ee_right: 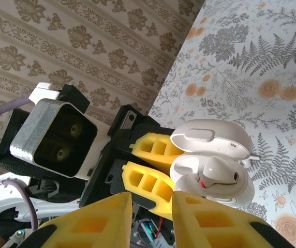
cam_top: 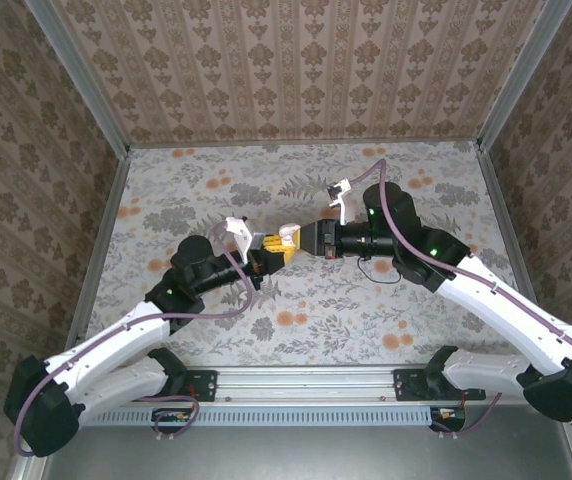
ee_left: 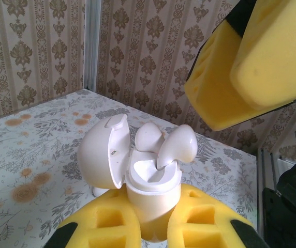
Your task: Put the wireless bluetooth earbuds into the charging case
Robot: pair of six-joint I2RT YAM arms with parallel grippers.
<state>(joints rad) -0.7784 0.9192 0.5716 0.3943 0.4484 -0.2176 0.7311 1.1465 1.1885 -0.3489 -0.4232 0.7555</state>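
foam pads (ee_left: pixel 104 227) of the left gripper (ee_left: pixel 153 225) clamp the open charging case (ee_left: pixel 150 192), the right gripper (ee_right: pixel 153 206) hangs spread and empty, and the earbuds (ee_left: pixel 181 144) look light and slick, best pinched gently by the bulb.

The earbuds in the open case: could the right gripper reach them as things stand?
Probably yes: the right gripper sits open close to the earbuds, the case lies open, and nothing stands between.
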